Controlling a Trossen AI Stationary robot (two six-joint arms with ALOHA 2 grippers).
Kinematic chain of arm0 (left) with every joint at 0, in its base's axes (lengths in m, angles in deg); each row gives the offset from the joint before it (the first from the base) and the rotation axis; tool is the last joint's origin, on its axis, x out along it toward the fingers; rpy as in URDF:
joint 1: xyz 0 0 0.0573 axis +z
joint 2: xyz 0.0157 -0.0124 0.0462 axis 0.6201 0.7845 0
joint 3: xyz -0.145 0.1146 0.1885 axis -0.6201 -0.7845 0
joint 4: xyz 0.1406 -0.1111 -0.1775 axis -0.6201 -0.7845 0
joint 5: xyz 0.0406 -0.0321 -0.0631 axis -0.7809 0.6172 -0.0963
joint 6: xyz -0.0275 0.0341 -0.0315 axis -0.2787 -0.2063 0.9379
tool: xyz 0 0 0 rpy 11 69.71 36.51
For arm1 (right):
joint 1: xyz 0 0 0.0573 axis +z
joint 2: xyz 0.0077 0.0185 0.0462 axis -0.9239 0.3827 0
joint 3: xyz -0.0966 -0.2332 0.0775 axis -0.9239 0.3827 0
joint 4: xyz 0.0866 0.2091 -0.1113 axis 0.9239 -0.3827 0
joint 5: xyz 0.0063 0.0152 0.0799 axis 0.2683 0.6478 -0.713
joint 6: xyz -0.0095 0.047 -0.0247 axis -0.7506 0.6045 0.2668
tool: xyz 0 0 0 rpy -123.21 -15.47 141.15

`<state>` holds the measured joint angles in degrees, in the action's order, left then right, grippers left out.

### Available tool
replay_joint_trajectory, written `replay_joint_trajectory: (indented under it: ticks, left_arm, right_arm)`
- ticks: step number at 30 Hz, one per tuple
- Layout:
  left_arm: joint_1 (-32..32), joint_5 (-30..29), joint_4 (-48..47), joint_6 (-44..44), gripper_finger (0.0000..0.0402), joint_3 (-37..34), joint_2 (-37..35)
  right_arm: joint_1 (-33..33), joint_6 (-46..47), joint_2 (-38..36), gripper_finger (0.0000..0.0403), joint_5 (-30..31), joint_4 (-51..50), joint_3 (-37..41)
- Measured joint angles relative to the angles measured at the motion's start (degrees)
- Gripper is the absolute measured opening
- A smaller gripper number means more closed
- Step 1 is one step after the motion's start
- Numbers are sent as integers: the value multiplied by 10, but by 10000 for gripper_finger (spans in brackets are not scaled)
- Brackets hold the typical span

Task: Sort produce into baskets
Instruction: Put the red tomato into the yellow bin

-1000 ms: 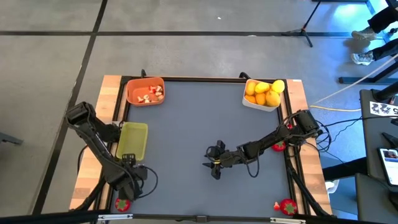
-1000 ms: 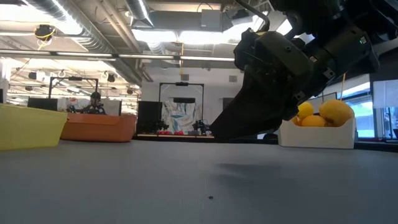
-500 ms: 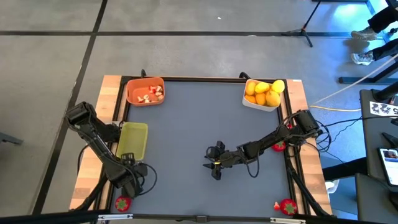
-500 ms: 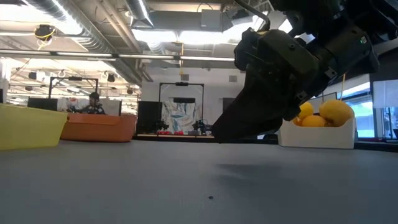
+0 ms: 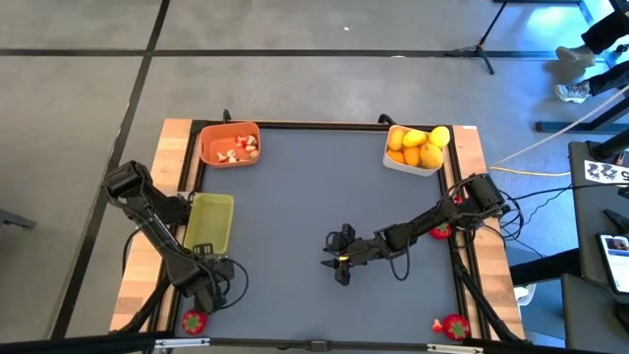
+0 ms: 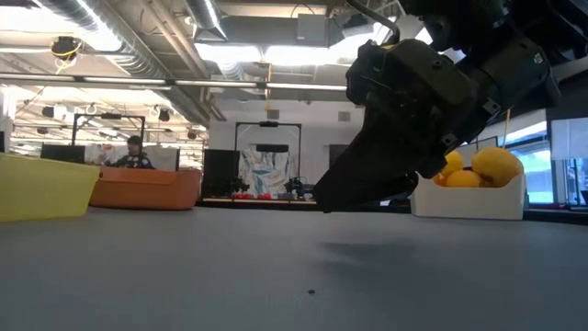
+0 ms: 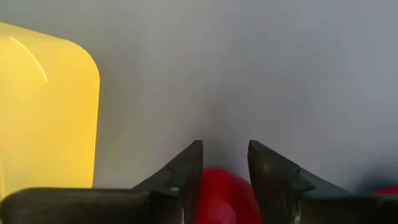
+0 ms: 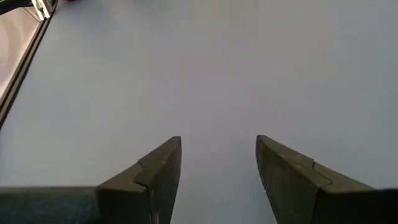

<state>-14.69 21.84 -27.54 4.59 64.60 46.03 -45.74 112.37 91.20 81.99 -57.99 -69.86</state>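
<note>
Red strawberry [image 7: 219, 194] sits between the left tool's [image 7: 224, 163] fingers, just past the near end of the yellow-green bin [image 5: 209, 220]. Fingers narrow around it; firm grip not confirmed. Risk: rounded toy squirts out sideways, or rolls off the counter [image 5: 305, 197] edge close by. A second strawberry [image 5: 194, 321] lies on that edge. Right tool [image 5: 338, 260] hovers mid-counter, well away from the bin, fingers apart, empty. Citrus [image 5: 417, 147] fills the white bin [image 5: 413, 168]; pale bits [image 5: 236, 148] sit in the orange bin [image 5: 230, 144].
</note>
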Motion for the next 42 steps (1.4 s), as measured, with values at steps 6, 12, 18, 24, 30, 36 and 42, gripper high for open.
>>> replay_joint_trajectory:
  ticks: [6, 12, 18, 24, 30, 36, 42]
  left_arm:
    - [5, 2, 21, 6, 134, 0, 0]
    - [19, -24, 64, -4, 218, 0, 0]
    - [24, -58, 90, -39, 306, 0, 0]
    - [34, -60, 112, -63, 328, 0, 0]
    - [59, -40, 104, -82, 329, 28, -11]
    - [74, -38, 49, -89, 329, 82, -49]
    - [73, -40, 70, -94, 329, 85, -72]
  right_arm:
    - [0, 0, 0, 207, 0, 0, 0]
    - [0, 0, 0, 207, 0, 0, 0]
    - [0, 0, 0, 207, -15, 0, 0]
    - [0, -2, 0, 207, -19, 0, 0]
    - [0, -2, 0, 207, -20, 0, 0]
    - [0, -2, 0, 207, -19, 0, 0]
    - [0, -2, 0, 207, -19, -1, 0]
